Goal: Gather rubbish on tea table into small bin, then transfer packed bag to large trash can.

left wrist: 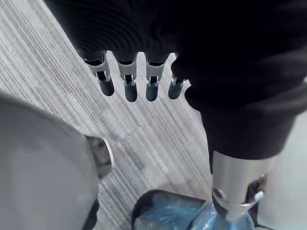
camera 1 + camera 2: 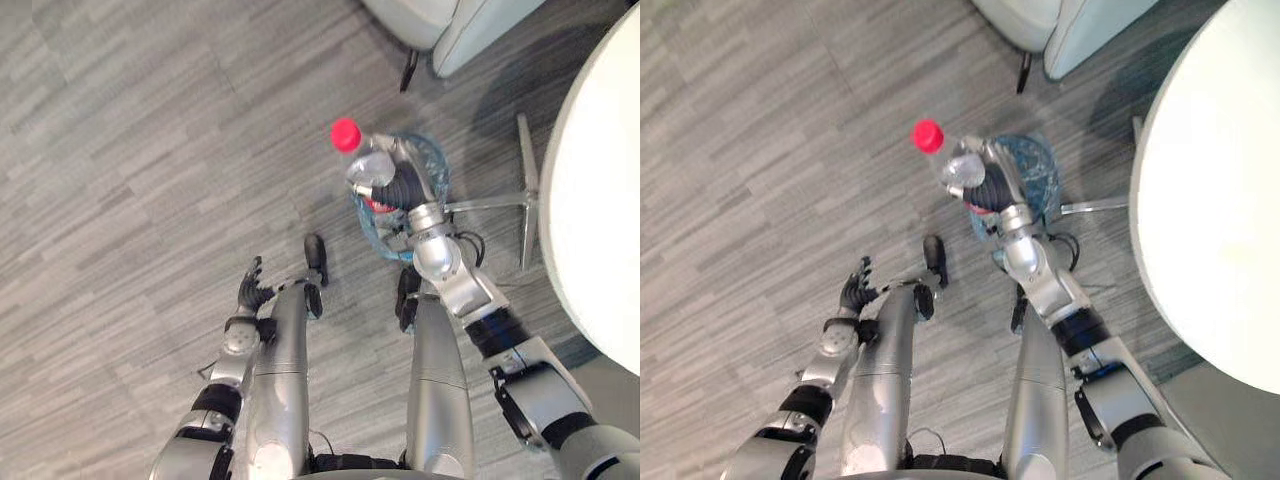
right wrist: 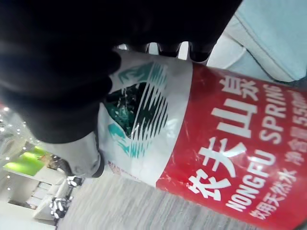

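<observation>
The bottle (image 2: 368, 166) is clear with a red cap (image 2: 346, 134). Its label (image 3: 225, 143) is red with white lettering, beside a white panel bearing a green striped emblem. The bin (image 2: 435, 165) beneath looks lined in translucent blue, perhaps a bag. The floor (image 2: 140, 140) is grey with a streaky plank grain. The table (image 2: 600, 180) is white and the seat (image 2: 470, 30) is pale grey-blue.

Grey wood-grain plank floor (image 2: 150, 130) across the scene, pale grey-blue upholstered seat (image 2: 480, 35) at the far edge, its dark slanted leg (image 2: 409, 70) resting on the floor
</observation>
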Controlling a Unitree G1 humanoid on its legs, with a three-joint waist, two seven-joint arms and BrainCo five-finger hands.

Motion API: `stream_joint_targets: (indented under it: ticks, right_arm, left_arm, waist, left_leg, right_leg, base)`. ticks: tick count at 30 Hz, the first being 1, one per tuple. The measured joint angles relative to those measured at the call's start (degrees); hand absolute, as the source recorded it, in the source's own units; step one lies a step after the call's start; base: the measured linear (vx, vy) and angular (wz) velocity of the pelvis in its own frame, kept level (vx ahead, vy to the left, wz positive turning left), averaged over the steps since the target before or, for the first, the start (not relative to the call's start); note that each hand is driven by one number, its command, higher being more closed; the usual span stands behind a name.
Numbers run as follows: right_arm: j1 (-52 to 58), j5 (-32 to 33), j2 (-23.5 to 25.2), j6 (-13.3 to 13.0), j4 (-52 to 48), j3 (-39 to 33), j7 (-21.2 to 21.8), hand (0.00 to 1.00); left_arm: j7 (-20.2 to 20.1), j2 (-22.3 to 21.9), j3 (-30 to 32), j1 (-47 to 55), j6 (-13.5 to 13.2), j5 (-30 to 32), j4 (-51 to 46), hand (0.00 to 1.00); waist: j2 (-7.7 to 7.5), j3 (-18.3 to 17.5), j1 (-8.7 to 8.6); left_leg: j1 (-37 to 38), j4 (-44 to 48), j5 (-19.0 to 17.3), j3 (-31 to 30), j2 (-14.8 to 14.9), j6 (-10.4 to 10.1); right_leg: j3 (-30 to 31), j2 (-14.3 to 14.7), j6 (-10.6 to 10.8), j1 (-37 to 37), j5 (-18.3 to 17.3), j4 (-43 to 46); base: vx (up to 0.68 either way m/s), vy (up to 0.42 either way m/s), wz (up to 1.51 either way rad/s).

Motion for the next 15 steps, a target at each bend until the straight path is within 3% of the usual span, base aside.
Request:
stream_joint_targets:
  ticks: [6,15]
  right_arm:
    - [-5.4,0.2,-0.5,1.5,8.3,-1.1,-1.1,1.0]
    - [-9.9,2.7,-1.4,2.2,16.3,-2.8,-1.3,1.0]
  left_arm:
    - [1.0,0.8,0.1,-0.7,-1.1,-1.7,-4.3,0.0]
    - [1.1,1.8,0.1,-0.7,-2.3,-4.1,-6.3,0.0]
  waist:
    - [-0.07,0.1,0.95]
    - [-0.08,0.1,1.38]
  left_leg:
    - [-7.6,3.6,0.1,-1.2,0.1,-0.2]
    - [-11.0,3.9,0.8,-1.0,0.9,-0.5]
  right_leg:
    - [-0.4,-0.3,-0.7,-7.7,-1.5,5.3]
    - [-0.5,-0.2,-1.2,-11.8,-1.8,7.0]
  base:
    - [-0.01,-0.054,0.09]
    - [-0.01,-0.021,0.01]
